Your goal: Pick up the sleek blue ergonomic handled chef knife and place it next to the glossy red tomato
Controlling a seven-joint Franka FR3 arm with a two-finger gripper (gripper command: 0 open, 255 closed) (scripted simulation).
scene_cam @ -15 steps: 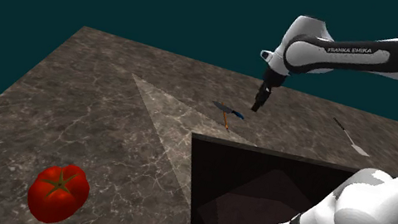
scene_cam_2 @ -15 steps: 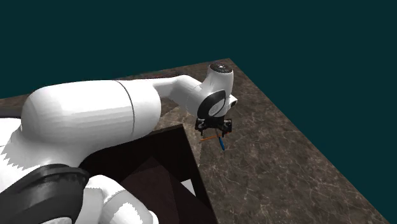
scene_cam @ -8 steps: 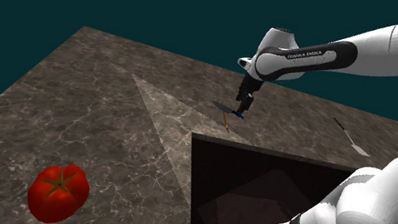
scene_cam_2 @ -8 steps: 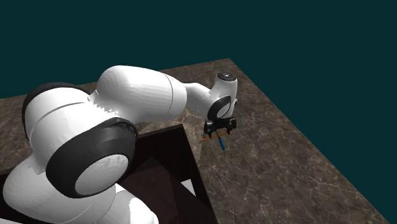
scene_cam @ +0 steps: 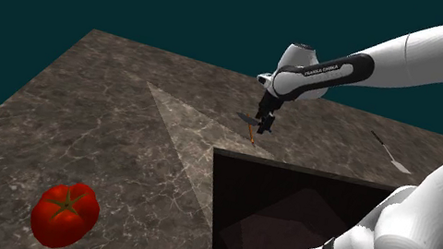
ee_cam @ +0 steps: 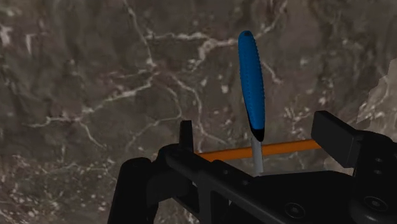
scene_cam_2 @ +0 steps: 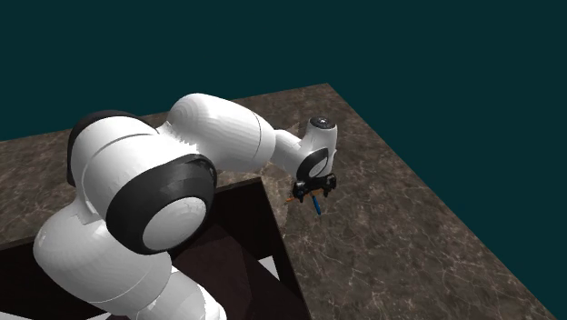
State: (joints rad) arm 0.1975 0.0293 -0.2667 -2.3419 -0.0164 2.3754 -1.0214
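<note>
Pincer (ee_cam: 259, 141), spread wide, straddles the blue-handled knife (ee_cam: 252, 83).

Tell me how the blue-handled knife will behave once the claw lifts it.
The knife looks stiff: its handle and thin blade run in one straight line, so it probably won't flop. The open claw straddles the blade near the handle, so the handle end may droop. The handle looks rounded, so it might twist or slip.

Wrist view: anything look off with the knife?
Yes. A thin orange bar crosses the knife at right angles just past the black end of its blue handle, where a blade in line with it would be expected. The veined counter looks unmarked.
</note>
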